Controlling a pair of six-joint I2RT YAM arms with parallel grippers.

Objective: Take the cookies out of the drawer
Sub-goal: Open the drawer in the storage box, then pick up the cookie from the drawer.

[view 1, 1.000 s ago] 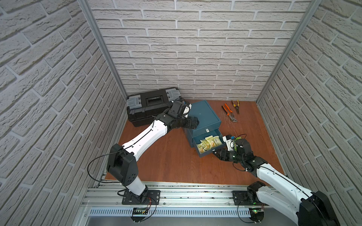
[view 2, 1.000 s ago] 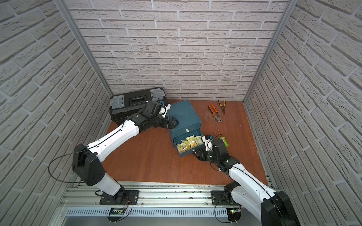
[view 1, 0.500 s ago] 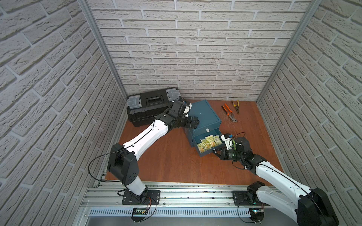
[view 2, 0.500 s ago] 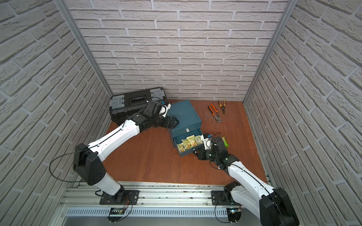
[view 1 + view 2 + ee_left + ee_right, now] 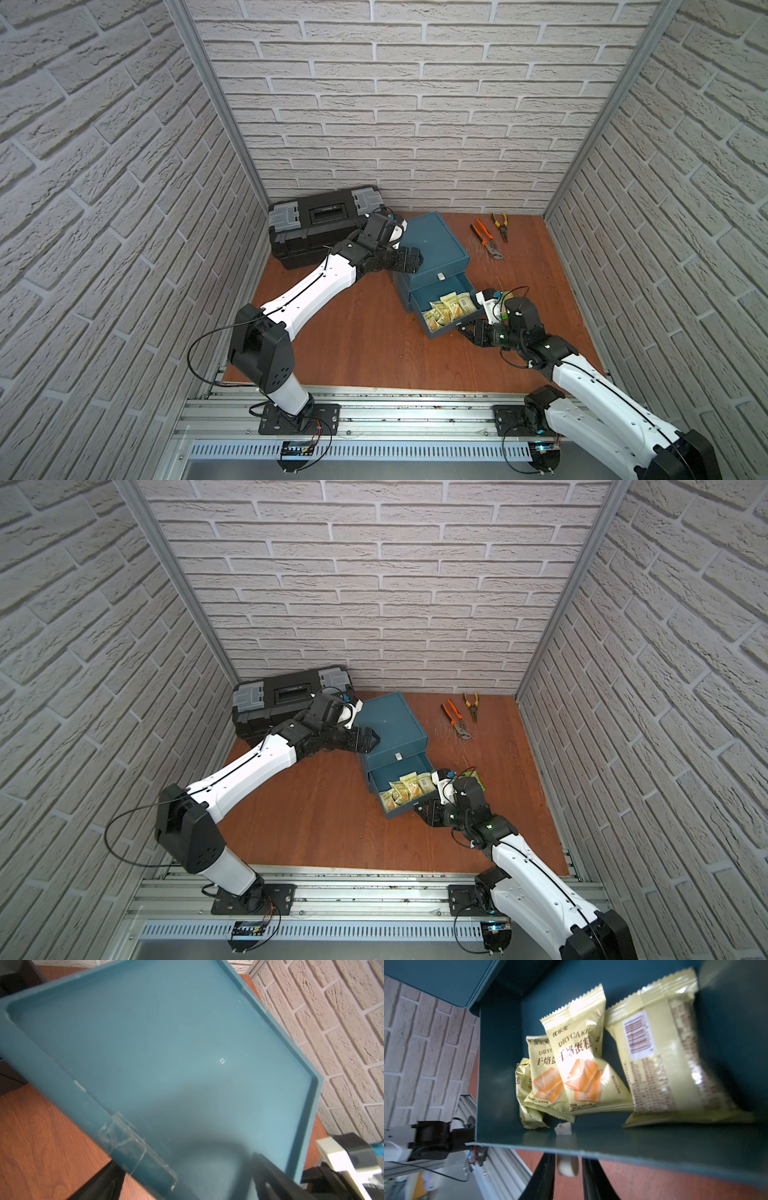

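Several pale yellow cookies packets [image 5: 449,309] [image 5: 409,789] [image 5: 581,1064] lie in the pulled-out lower drawer [image 5: 453,330] [image 5: 401,810] of a blue cabinet [image 5: 432,245] [image 5: 390,721] [image 5: 187,1043]. My right gripper [image 5: 464,329] [image 5: 422,808] [image 5: 568,1157] sits low at the drawer's front. It is open, with the white handle knob [image 5: 568,1164] between its fingers and a thin gap on each side. My left gripper [image 5: 411,266] [image 5: 370,742] [image 5: 185,1161] is open, straddling the cabinet's top edge. A green packet [image 5: 478,780] lies on the floor behind my right wrist.
A black toolbox [image 5: 320,220] stands at the back left, right behind my left arm. Two pliers, one orange-handled and one yellow-handled, lie on the wooden floor at the back right. Brick walls close in three sides, and a metal rail [image 5: 395,411] runs along the front.
My right wrist has shifted slightly toward the front right. The drawer has slid a little further out with the packets; my left arm has stayed where it was.
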